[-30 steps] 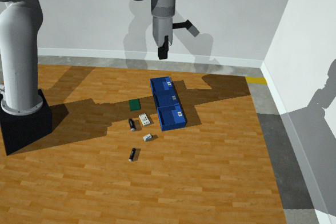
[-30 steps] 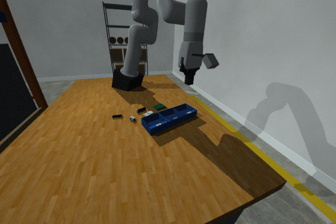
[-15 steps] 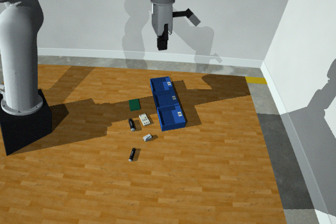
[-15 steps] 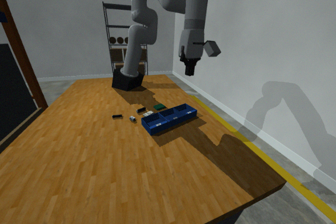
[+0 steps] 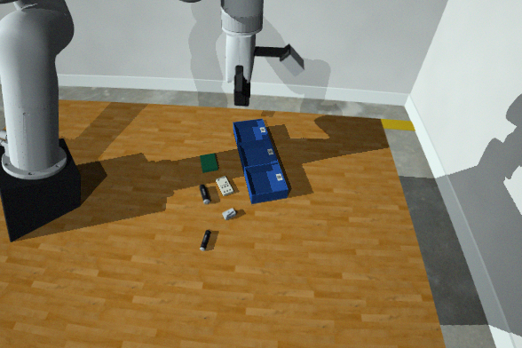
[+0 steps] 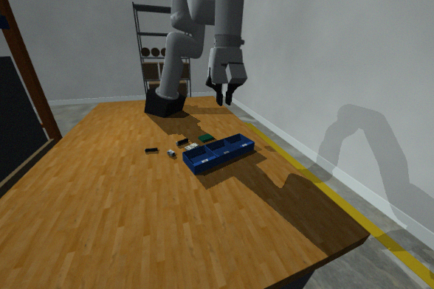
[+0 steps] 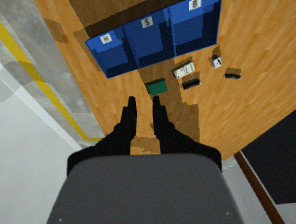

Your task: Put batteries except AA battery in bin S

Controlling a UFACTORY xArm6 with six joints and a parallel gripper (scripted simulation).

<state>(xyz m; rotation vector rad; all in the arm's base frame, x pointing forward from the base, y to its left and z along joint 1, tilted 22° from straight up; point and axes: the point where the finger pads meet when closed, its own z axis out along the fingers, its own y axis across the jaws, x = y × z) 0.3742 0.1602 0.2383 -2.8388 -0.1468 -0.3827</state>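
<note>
Gripper (image 6: pixel 224 100) hangs high above the bins (image 5: pixel 259 161), jaws slightly apart, holding nothing.
Two near-identical dark batteries (image 5: pixel 204 193) (image 5: pixel 205 240) on the table: grabbing the AA by mistake looks like the main risk.

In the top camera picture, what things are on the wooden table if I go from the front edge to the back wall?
Lone black cylinder battery → small grey-white block → second black cylinder battery → white rectangular card with dots → flat green square → far end of the blue three-part bin row, which runs alongside several of these.
</note>
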